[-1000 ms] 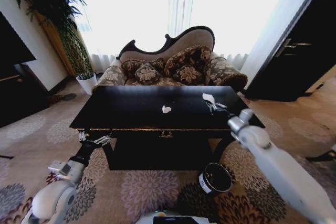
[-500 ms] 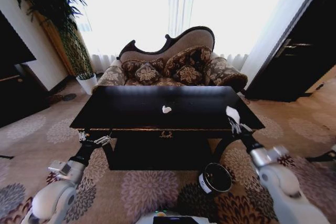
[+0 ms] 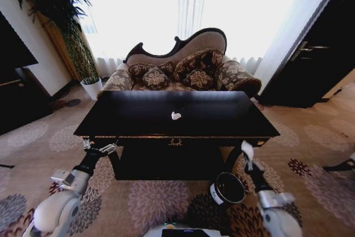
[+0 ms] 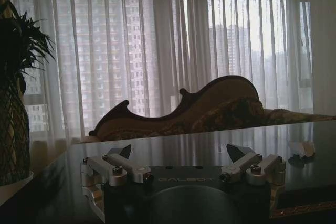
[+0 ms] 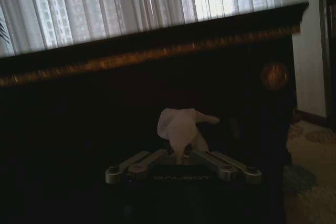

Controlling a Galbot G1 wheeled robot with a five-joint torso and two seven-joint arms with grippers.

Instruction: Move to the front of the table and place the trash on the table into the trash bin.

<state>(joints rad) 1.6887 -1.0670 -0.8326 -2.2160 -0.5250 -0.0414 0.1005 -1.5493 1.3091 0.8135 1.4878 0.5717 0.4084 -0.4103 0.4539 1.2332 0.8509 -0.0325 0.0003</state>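
Observation:
The glossy black table [image 3: 138, 117] stands in front of me with one white paper wad [image 3: 176, 116] lying near the middle of its top; the same wad [image 4: 302, 148] shows in the left wrist view. My right gripper [image 3: 248, 156] is shut on another white paper wad [image 3: 247, 149], held low beside the table's right front leg and just right of the black trash bin [image 3: 227, 188] on the carpet. In the right wrist view the held wad [image 5: 181, 127] sticks up from the closed fingers. My left gripper [image 3: 99, 147] hangs open at the table's left front corner.
A patterned brown sofa [image 3: 183, 70] stands behind the table. A tall plant in a white pot [image 3: 91, 87] is at the back left, dark furniture [image 3: 16, 92] along the left wall and a dark door [image 3: 319, 59] at the right. Flowered carpet surrounds the table.
My right gripper has lifted a paper wad off the table's right side and brought it down past the front edge to beside the trash bin. The left arm has stayed still.

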